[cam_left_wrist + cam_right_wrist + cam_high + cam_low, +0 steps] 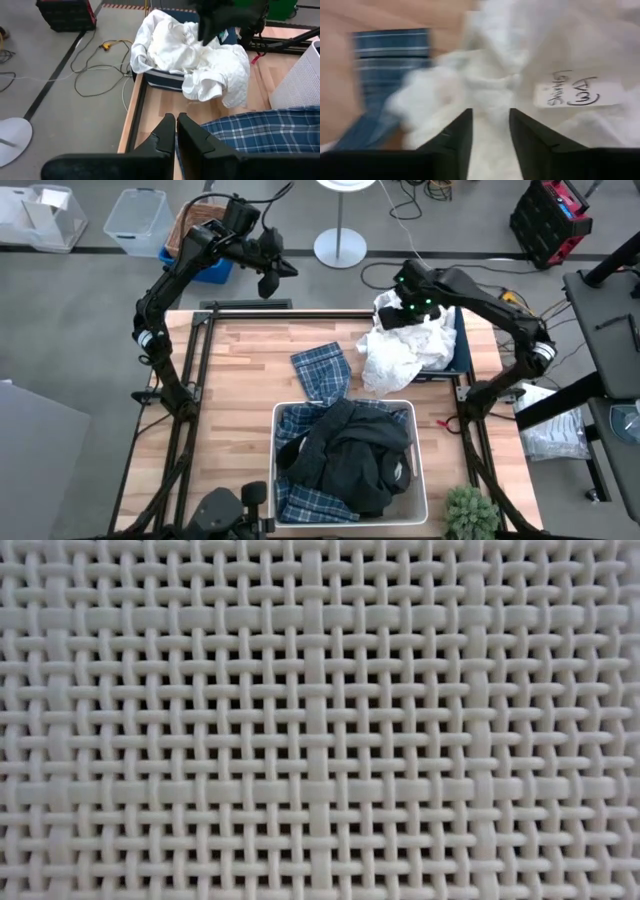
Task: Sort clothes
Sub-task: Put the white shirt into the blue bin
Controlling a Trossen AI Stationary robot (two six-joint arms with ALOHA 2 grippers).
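Three heaps of clothes, roughly. White clothes (pixel 405 345) piled crumpled and puffy in the navy bin (pixel 458 352) at the table's right back edge, spilling over its wall onto the wood. Plaid shirt (pixel 322 372) lying partly on the table (pixel 240 395), running over the white bin's back rim into it, blue-and-white check, thin woven cotton by the look. Dark clothes (pixel 350 455) mounded in the white bin (pixel 418 500) at the near middle, mixed with more plaid underneath; soft, heavy folds. Sorting judged partway: whites gathered to one side, darks and plaid not yet separated, the plaid shirt only partly in the white bin.

Right end effector (pixel 490 130) just above the white heap, fingers parted with white cloth showing between them, seemingly released rather than gripping; a handwritten paper label (pixel 575 92) beside them on the fabric. Left end effector (pixel 176 132) clenched and empty, raised beyond the table's back left corner, looking across at the white pile. Low view filled wholly by the white bin's woven plastic lattice (pixel 320 720).
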